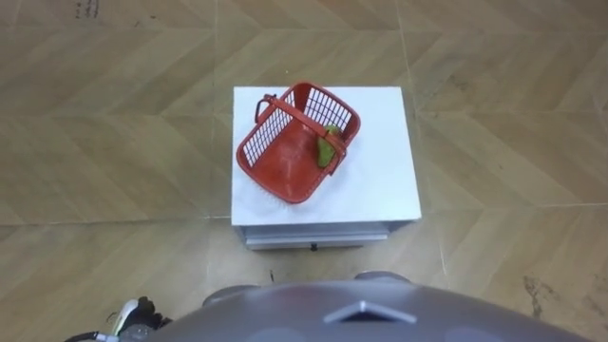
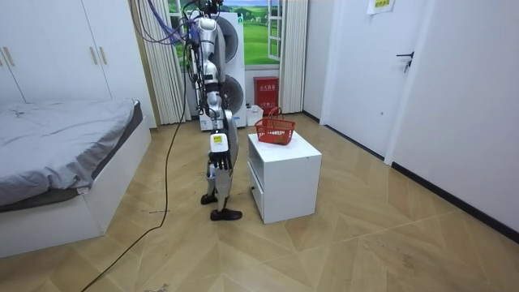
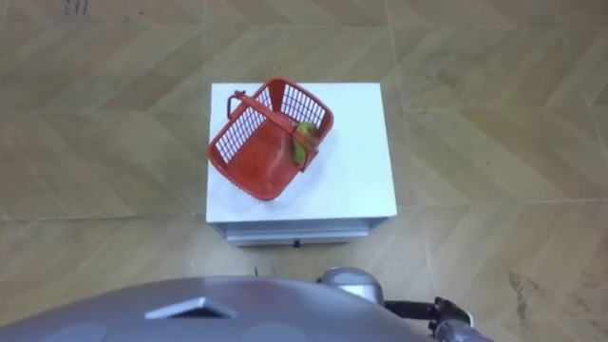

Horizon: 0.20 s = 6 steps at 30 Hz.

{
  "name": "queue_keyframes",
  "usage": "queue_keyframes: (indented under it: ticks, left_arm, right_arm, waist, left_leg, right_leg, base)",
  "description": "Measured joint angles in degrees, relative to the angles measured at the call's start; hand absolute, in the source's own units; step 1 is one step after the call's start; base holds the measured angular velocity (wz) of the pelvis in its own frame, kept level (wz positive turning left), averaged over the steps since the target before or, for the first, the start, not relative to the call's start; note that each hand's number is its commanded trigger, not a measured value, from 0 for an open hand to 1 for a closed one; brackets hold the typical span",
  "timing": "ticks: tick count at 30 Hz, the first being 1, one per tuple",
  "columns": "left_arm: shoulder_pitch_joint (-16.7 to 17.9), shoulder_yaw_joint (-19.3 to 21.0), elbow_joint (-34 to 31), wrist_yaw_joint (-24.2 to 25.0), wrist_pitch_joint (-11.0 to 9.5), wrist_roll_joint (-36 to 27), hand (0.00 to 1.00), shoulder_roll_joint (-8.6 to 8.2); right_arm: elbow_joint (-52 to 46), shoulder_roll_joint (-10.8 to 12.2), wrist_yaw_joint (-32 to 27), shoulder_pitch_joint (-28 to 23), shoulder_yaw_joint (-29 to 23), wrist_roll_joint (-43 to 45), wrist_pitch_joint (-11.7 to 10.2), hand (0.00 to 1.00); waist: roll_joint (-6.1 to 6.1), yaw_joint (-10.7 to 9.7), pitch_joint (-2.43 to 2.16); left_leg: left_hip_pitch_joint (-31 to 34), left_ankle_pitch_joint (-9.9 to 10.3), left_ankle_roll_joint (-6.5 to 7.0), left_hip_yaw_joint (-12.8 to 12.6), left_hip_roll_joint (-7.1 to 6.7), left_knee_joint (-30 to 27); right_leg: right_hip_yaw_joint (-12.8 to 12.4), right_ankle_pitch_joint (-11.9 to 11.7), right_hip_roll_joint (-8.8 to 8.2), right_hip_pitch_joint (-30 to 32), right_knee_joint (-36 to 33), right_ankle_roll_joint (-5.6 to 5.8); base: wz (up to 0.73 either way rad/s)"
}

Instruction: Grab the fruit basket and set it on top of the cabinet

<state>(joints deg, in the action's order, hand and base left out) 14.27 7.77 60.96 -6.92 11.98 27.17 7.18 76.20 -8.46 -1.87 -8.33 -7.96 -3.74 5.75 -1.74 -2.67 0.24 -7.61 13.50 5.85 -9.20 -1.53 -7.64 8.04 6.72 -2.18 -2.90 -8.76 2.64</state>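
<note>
Right now the fruit basket (image 1: 285, 161), with green fruit (image 1: 328, 148) inside, is sitting on the white cabinet (image 1: 382, 180), towards the top's left edge. The left hand (image 1: 141, 313) and right hand (image 3: 445, 312) are hanging low; I cannot tell their fingers.

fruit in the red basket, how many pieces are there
1: a green fruit lies inside the red basket against its right wall, on the white cabinet. The basket's walls may hide more.
</note>
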Motion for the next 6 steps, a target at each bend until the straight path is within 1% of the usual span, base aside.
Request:
queue_keyframes:
  ticks: [2, 6]
  left_arm:
    - [-0.16, 0.01, 0.03, 0.60, 0.31, -0.01, 0.00, -0.06]
    - [-0.59, 0.00, 0.20, 1.38, 0.64, -0.01, 0.00, -0.09]
  right_arm:
    - [0.70, 0.02, 0.26, 0.49, -0.01, 5.53, 1.60, 0.00]
    - [1.42, 0.01, 1.34, 1.26, 0.05, 12.23, 2.95, 0.00]
  waist:
    - [0.12, -0.06, -0.02]
    - [0.16, -0.01, -0.01]
  left_leg:
    - [-0.12, 0.00, -0.01, -0.01, 0.00, 0.00]
    - [-0.17, 0.00, -0.01, 0.00, 0.00, 0.00]
  right_leg:
    - [0.00, 0.08, 0.01, -0.10, 0.00, 0.00]
    - [0.10, 0.14, -0.01, -0.18, -0.01, -0.01]
  base:
    - [0.00]
    - [0.00]
